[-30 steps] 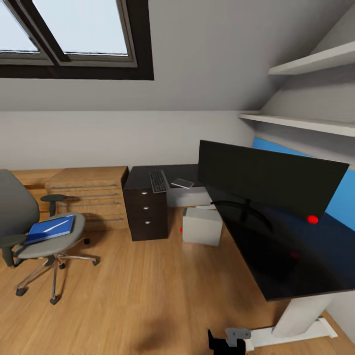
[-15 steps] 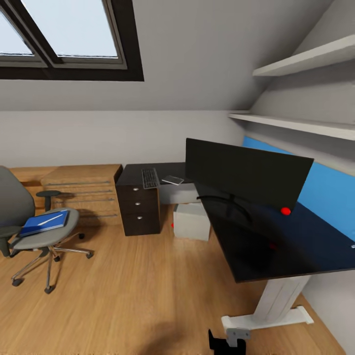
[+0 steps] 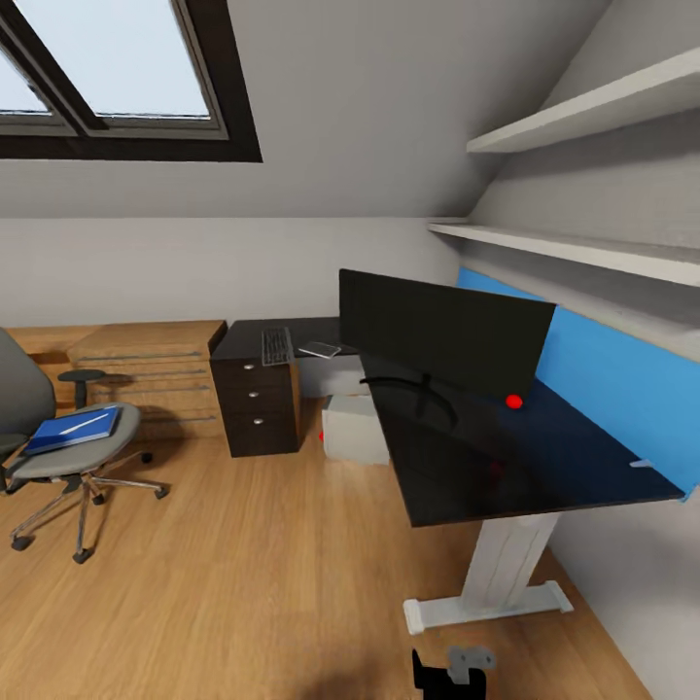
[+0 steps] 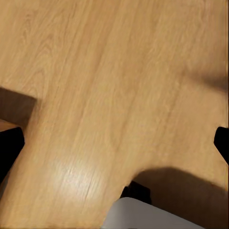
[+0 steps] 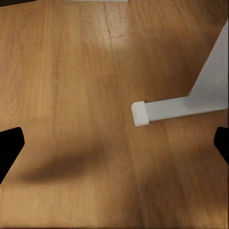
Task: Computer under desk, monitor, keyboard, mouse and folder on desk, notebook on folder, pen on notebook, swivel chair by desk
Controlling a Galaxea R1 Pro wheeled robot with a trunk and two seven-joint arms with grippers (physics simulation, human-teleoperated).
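black-topped desk (image 3: 506, 467) carries the monitor (image 3: 442, 335); the computer (image 3: 352, 428) sits under it. keyboard (image 3: 277, 345) lies on a dark drawer unit (image 3: 255, 403). blue folder (image 3: 73, 430) rests on the swivel chair (image 3: 68, 457). left gripper (image 4: 114, 143) and right gripper (image 5: 114, 138) both spread wide over wood floor (image 5: 71, 71)

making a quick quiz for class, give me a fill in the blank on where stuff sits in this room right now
1. The monitor stands on the ____.
2. The keyboard lies on top of the dark ____ unit.
3. The blue folder lies on the seat of the swivel ____.

Missing words: desk; drawer; chair
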